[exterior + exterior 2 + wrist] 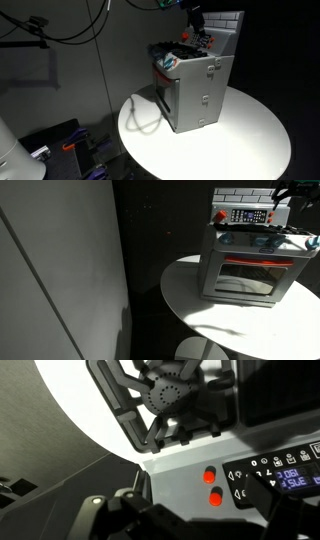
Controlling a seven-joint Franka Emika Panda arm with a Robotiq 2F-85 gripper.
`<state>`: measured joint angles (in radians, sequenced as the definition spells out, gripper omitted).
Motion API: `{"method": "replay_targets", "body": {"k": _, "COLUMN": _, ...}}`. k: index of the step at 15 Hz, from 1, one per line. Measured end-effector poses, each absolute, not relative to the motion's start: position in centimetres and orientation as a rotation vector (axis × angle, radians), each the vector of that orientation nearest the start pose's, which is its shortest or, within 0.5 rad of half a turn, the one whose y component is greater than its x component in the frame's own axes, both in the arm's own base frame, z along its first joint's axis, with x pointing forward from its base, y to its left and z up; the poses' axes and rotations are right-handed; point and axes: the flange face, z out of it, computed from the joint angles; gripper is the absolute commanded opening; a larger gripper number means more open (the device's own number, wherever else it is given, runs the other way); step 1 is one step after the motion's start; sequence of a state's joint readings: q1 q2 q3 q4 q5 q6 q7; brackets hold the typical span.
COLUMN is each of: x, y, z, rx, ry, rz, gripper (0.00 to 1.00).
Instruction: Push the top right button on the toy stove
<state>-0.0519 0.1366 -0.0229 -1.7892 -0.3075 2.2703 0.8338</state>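
The toy stove [195,90] is a small grey box with an oven door, standing on a round white table [250,140]; it also shows in an exterior view [250,265]. My gripper [196,18] hovers over its back top edge, by the white tiled back panel [245,195]. In the wrist view two red buttons [211,486] sit one above the other on the grey top, beside a black control panel [285,472] and a black burner grate [170,400]. My gripper [205,518] is just above the buttons, fingers apart and holding nothing.
The round white table's edge [190,315] drops off close around the stove. A grey wall [60,270] stands to one side. Black cables [70,25] hang behind, and equipment [60,140] sits beside the table.
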Motion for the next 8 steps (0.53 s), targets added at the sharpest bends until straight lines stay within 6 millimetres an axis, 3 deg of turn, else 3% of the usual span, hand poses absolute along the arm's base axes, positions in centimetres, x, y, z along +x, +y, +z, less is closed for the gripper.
{"method": "replay_targets", "body": {"k": 8, "x": 65.7, "y": -6.9, "z": 49.7, "rx": -2.974, "ry": 1.205, "rz": -0.682, "gripper": 1.00}}
